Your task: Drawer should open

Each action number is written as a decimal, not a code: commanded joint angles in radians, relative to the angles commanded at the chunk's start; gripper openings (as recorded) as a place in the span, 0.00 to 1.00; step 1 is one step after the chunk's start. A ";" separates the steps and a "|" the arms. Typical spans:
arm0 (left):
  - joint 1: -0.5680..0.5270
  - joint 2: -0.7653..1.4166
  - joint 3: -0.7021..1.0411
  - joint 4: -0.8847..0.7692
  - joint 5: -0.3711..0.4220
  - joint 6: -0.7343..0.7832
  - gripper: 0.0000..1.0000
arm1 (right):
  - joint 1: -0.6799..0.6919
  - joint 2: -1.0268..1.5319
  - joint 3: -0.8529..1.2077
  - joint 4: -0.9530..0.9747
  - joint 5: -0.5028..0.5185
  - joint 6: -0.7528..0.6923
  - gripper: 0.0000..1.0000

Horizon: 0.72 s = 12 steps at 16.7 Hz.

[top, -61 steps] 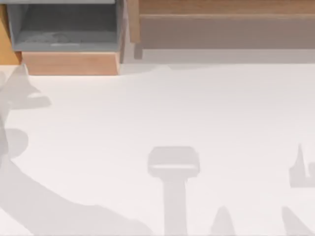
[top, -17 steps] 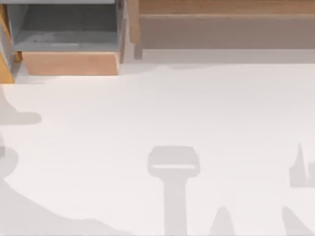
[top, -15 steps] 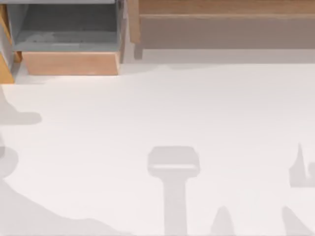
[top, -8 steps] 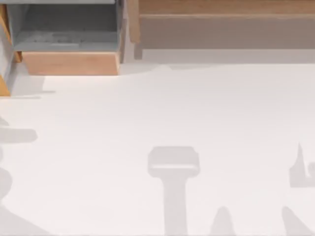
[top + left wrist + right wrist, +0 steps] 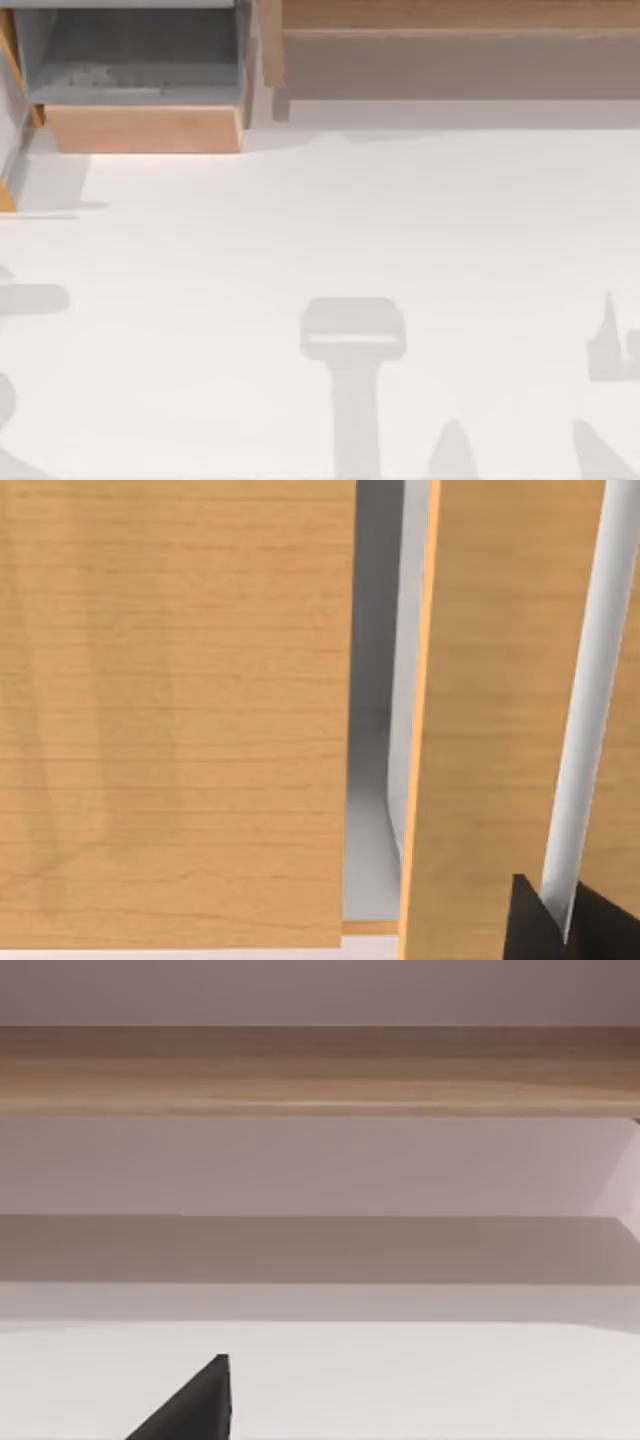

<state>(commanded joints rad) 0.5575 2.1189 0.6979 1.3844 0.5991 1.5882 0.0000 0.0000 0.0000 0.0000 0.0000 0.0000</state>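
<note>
Two hands are at work here, and I will start nearest and move back. Close to my left wrist camera, my left hand [image 5: 566, 932] shows as two dark fingertips [image 5: 522, 920], one on each side of a white handle [image 5: 585, 710]. They are pinched narrowly on the handle's end. The handle is a long bar that runs along a wood panel [image 5: 490, 720], and this panel stands out at an angle. Just beside it, across a grey gap, sits a broad flat wood face [image 5: 175, 710].

From my right wrist camera, the right hand [image 5: 200, 1408] shows as one dark tip low over the white surface [image 5: 420, 1380]. I cannot tell how wide its grip is. Beyond it, well apart, a long wood cabinet [image 5: 320, 1070] runs across the far side.

From above, the white surface [image 5: 360, 230] carries soft grey shadows [image 5: 352, 340] of the arms along its near edge. At the far left corner is an open grey compartment, with a wood base below it. At the left edge, the drawer is pulled out, and its strip of wood [image 5: 5, 195] and grey side reach nearer than that base. The cabinet lies along the far edge, to the drawer's right.
</note>
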 joint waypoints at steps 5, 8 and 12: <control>0.078 -0.051 -0.136 0.075 0.077 0.004 0.00 | 0.000 0.000 0.000 0.000 0.000 0.000 1.00; 0.122 -0.081 -0.208 0.118 0.122 0.007 0.00 | 0.000 0.000 0.000 0.000 0.000 0.000 1.00; 0.125 -0.083 -0.211 0.121 0.124 0.007 0.00 | 0.000 0.000 0.000 0.000 0.000 0.000 1.00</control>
<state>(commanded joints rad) 0.6821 2.0362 0.4865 1.5051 0.7233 1.5952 0.0000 0.0000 0.0000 0.0000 0.0000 0.0000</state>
